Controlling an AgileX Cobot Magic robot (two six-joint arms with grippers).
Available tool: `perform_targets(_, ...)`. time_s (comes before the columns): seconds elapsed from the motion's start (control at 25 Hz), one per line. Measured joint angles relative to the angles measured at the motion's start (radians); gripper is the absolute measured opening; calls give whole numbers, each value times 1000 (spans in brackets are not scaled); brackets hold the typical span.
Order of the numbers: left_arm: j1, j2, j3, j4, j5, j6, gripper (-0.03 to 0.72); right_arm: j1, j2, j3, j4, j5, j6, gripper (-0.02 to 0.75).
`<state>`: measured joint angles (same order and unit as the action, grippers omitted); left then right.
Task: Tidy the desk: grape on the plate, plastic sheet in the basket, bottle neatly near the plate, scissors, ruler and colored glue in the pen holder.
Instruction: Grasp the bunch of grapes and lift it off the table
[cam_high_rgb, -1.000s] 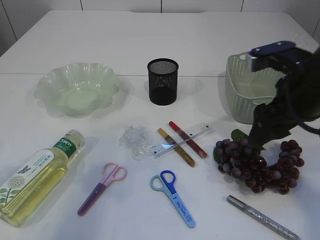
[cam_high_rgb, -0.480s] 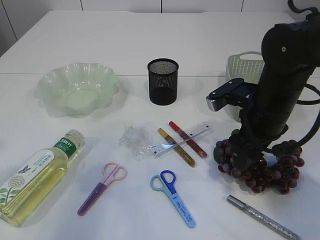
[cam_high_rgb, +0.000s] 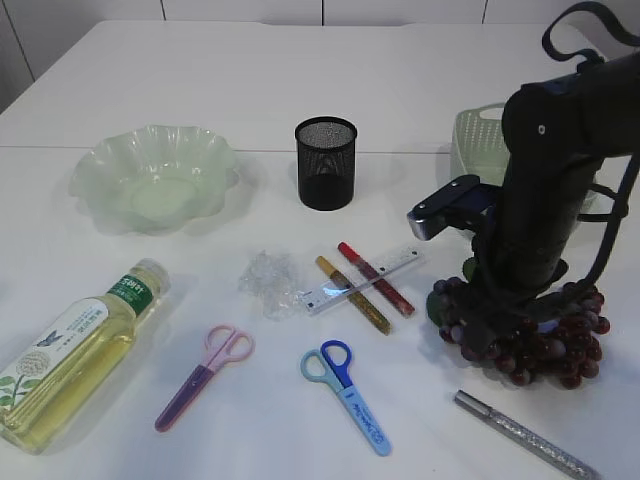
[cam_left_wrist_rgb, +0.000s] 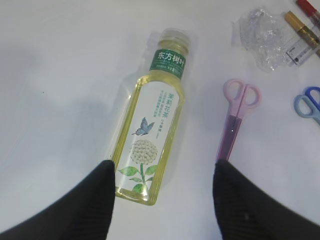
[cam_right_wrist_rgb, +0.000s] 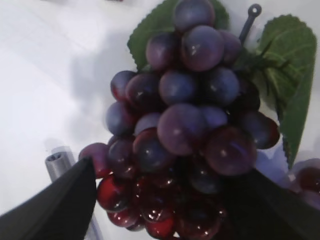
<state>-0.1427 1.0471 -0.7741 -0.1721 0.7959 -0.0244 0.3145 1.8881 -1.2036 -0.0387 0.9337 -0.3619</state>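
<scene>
We see a white tabletop (cam_high_rgb: 300, 90) scattered with things to tidy. Our right arm has come down from beside the basket (cam_high_rgb: 478, 135), where it was a second ago, and now stands over the grape bunch (cam_high_rgb: 540, 345) at the right. In the right wrist view the right claw (cam_right_wrist_rgb: 160, 200) is spread wide, one finger on each side of the bunch, close against the berries but not yet closed on them; the fingertips are dark and blurred, so whether they already touch we cannot tell. Compared with half a second ago, the arm sits a little lower and nearer the grapes. We judge this the start of the first job: gripping the grapes to carry them to the plate.

The pale green plate (cam_high_rgb: 110, 165) waits far off at the left rear, bare. The black mesh pen holder (cam_high_rgb: 326, 162) stands at the middle rear. None of the loose things has moved: the crumpled plastic sheet (cam_high_rgb: 268, 280), the ruler (cam_high_rgb: 400, 262) crossing two glue sticks (cam_high_rgb: 352, 292), the pink scissors (cam_high_rgb: 205, 375), the blue scissors (cam_high_rgb: 345, 392), and a silver glue pen (cam_high_rgb: 525, 435) near the grapes.

The left claw (cam_left_wrist_rgb: 162, 195) hangs released above the bottle (cam_left_wrist_rgb: 152, 135), which lies on its side at front left, gripping nothing.
</scene>
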Motion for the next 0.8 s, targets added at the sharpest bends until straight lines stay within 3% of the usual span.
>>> perform_targets(0.52, 0, 0, 0, 5, 0, 2, 455, 2, 86, -4, -26, -33, 60, 572)
perform_targets(0.6, 0, 0, 0, 5, 0, 2, 455, 2, 87, -4, -26, -35, 64, 522)
perform_targets(0.8, 0, 0, 0, 5, 0, 2, 455, 2, 87, -12, -26, -37, 65, 305)
